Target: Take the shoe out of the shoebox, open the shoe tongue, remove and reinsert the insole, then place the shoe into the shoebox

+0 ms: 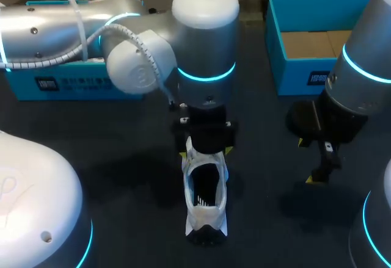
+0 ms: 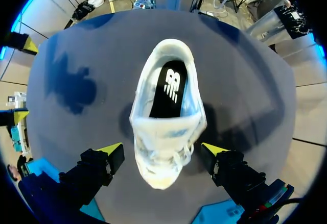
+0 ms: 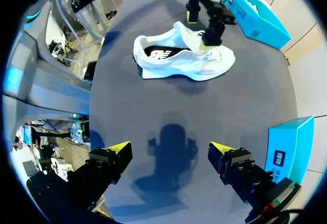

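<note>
A white sneaker (image 1: 206, 198) lies upright on the dark table, with its black insole (image 2: 168, 89) inside. My left gripper (image 1: 206, 152) hangs over the shoe's laced front; in the left wrist view the gripper (image 2: 162, 150) is open and its yellow fingertips (image 2: 110, 150) stand on either side of the shoe without touching it. My right gripper (image 1: 308, 161) is open to the right of the shoe, over bare table. From the right wrist view the shoe (image 3: 184, 58) lies well ahead of that gripper (image 3: 170, 147), with nothing between its fingers.
An open blue shoebox (image 1: 275, 42) with a brown floor stands at the back right, close beside my right gripper (image 3: 288, 147). A second blue box (image 1: 73, 85) stands at the back left, behind my left arm.
</note>
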{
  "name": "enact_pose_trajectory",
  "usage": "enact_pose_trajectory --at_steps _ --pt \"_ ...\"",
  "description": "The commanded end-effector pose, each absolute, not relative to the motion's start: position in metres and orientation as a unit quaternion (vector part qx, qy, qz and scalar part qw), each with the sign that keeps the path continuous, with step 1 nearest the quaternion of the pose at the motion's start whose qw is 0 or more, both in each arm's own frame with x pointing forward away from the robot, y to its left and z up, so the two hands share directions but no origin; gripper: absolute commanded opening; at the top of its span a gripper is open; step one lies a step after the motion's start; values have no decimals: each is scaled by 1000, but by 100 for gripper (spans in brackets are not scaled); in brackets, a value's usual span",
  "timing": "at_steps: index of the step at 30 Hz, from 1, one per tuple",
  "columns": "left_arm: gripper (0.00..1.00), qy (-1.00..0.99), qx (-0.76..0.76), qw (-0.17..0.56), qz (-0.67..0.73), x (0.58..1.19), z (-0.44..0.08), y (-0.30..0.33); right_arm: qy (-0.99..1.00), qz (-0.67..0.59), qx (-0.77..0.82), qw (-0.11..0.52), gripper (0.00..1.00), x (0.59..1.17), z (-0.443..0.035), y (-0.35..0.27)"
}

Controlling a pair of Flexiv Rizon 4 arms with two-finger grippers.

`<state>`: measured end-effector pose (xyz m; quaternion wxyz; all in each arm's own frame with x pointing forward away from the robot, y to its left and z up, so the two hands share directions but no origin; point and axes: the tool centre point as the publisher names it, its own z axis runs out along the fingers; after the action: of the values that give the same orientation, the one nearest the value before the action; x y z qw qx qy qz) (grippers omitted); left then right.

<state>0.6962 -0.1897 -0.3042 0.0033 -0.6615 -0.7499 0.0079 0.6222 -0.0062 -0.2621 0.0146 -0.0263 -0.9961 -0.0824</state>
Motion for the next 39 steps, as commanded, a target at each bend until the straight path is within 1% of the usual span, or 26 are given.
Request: enact_pose_trajectory --at_steps 1,3,4,5,7,8,10,12,16,18,20,32,39 --pt "100 -749 -663 4 8 704 -289 -182 -996 -82 -26 14 100 622 -264 -6" --pt "100 -749 -662 5 7 708 -286 -181 -996 -82 -26 14 100 622 -264 -6" --pt "98 -749 -662 10 10 710 -285 -180 -996 -82 -26 14 100 622 -264 -6" --pt "93 -750 -661 10 11 711 -285 -179 -996 -82 -26 14 100 622 -264 -6" --pt "73 -748 -663 16 20 712 -283 -177 -996 -82 -26 14 100 622 -264 -6" --pt "56 -748 -663 16 21 712 -282 -176 -996 -82 -26 14 100 622 -264 -6" --pt "41 -744 -668 20 32 706 -281 -174 -996 -82 -26 14 100 622 -264 -6" --pt "34 -742 -669 19 29 702 -282 -173 -996 -82 -26 14 100 622 -264 -6" --pt "34 -740 -672 22 29 697 -287 -176 -996 -82 -26 14 100 622 -264 -6" --pt "32 -738 -674 26 32 695 -291 -177 -996 -82 -26 14 100 622 -264 -6" --pt "27 -737 -675 26 32 692 -294 -178 -996 -82 -26 14 100 622 -264 -6" --pt "28 -729 -681 46 50 668 -319 -179 -996 -82 -26 14 100 622 -264 -6" --pt "26 -725 -684 56 59 658 -329 -182 -996 -82 -26 14 100 622 -264 -6"
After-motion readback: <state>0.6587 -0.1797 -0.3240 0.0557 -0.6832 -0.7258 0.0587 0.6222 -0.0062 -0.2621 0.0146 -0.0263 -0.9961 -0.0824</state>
